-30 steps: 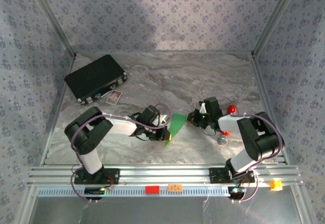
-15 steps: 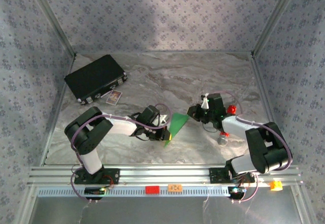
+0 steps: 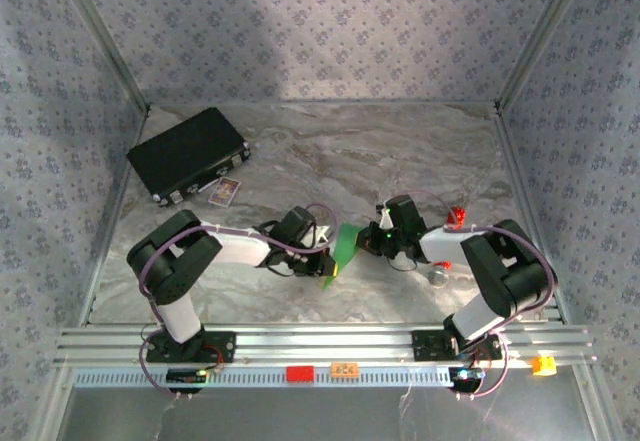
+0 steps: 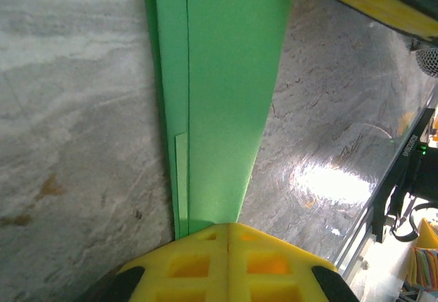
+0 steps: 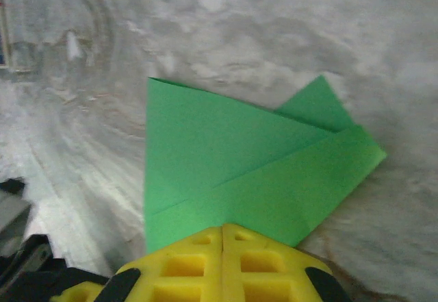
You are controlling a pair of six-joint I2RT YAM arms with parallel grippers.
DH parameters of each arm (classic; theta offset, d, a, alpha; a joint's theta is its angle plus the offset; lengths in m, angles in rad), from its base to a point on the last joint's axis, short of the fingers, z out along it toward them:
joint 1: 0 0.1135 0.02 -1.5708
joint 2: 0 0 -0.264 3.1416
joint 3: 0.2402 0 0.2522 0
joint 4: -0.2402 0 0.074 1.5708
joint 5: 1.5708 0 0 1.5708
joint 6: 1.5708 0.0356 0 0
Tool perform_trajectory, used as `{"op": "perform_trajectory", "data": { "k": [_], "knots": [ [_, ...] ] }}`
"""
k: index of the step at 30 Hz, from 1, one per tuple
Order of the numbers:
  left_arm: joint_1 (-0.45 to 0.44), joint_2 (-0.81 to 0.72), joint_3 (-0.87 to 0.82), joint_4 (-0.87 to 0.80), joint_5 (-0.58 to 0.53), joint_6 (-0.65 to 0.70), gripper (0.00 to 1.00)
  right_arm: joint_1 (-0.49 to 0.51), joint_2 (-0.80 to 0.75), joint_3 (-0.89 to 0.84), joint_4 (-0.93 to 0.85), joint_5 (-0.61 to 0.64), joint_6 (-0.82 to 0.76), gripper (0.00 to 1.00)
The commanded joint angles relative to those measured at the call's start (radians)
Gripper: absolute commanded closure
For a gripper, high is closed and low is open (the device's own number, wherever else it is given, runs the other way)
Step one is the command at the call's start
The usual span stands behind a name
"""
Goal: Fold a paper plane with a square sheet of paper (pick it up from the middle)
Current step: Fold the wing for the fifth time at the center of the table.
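- Right gripper [image 3: 368, 241] is swinging back leftward, clamping the green paper [image 3: 348, 244].
- Left gripper [image 3: 327, 264] is pinching its lower end.
- Flimsy sheet is likely wanting crease-side grips.

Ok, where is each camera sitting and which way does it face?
Top external: above and behind the bases, looking down at the grey marbled table; left arm and right arm reach inward to the folded bright-green paper sheet.
Left wrist: on the left arm, looking along the sheet; yellow left jaws shut on it.
Right wrist: on the right arm, facing the sheet broadside; yellow right jaws shut on it.
Shared: all three show the sheet and table.
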Motion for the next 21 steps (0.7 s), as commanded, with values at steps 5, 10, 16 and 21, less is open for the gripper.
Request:
{"op": "perform_trajectory", "data": {
  "k": [5,10,16,21],
  "knots": [
    [-0.009,-0.059,0.1,-0.108,-0.01,0.01,0.97,-0.001,0.021,-0.015,-0.048,0.043,-0.004,0.98],
    [-0.016,0.011,0.16,-0.091,0.012,0.014,0.95,0.001,0.025,-0.02,-0.041,0.044,0.002,0.98],
    [-0.023,0.126,0.243,-0.098,0.007,0.03,0.93,0.001,0.029,-0.027,-0.034,0.047,0.006,0.98],
    [-0.026,0.149,0.222,-0.121,-0.024,0.011,0.93,0.001,0.029,-0.034,-0.036,0.054,0.006,0.98]
  ]
}}
